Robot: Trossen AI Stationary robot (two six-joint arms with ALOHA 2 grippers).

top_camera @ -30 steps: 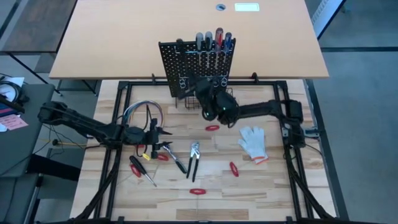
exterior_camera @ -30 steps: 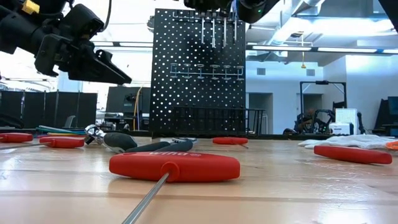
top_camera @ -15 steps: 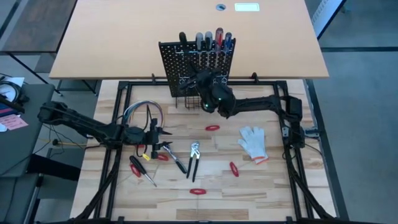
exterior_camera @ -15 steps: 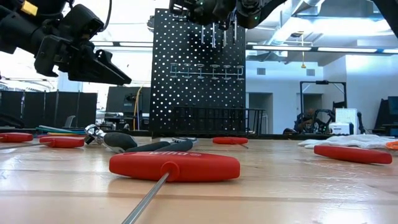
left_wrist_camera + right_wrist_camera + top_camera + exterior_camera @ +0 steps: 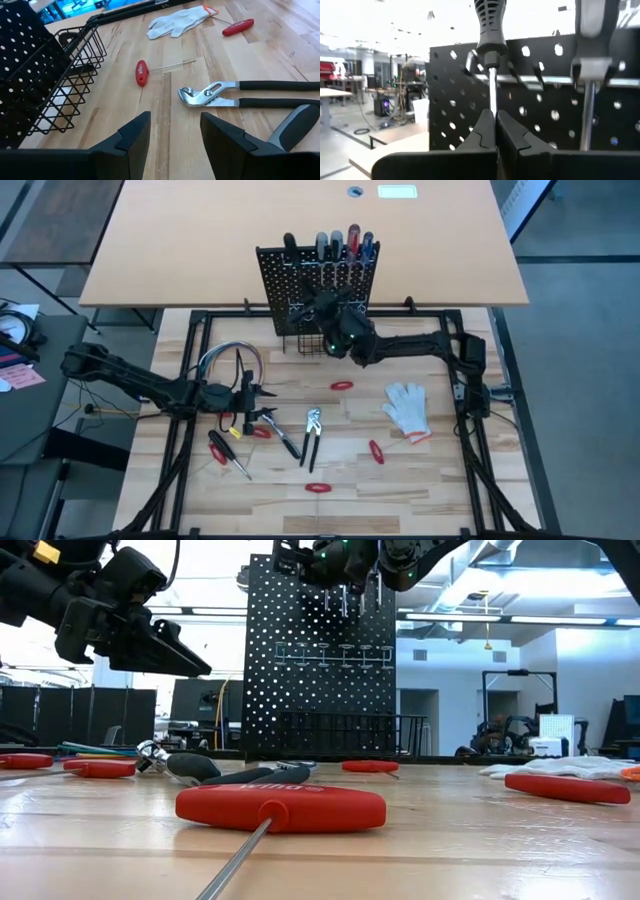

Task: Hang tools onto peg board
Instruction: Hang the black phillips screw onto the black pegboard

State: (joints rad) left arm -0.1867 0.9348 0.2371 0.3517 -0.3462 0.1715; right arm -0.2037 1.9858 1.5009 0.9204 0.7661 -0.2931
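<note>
Our right end effector (image 5: 495, 131) pinches one black screwdriver (image 5: 490, 22) at the peg board (image 5: 316, 285); four more screwdrivers (image 5: 343, 246) stand beside it. Left end effector (image 5: 172, 135) hovers agape, empty.

I found almost no readable writing in any view. In the low view, the red T-handle (image 5: 280, 808) lying nearest the camera on the table (image 5: 480, 840) carried a short pale mark along its top edge, but I could not make out its letters. In the high view, a round gauge (image 5: 12, 326) with a white dial sat at the far left off the table; its numbers were too small for me to read. A pink note (image 5: 22, 376) lay just beside it, and I could not tell whether anything was written on it.
</note>
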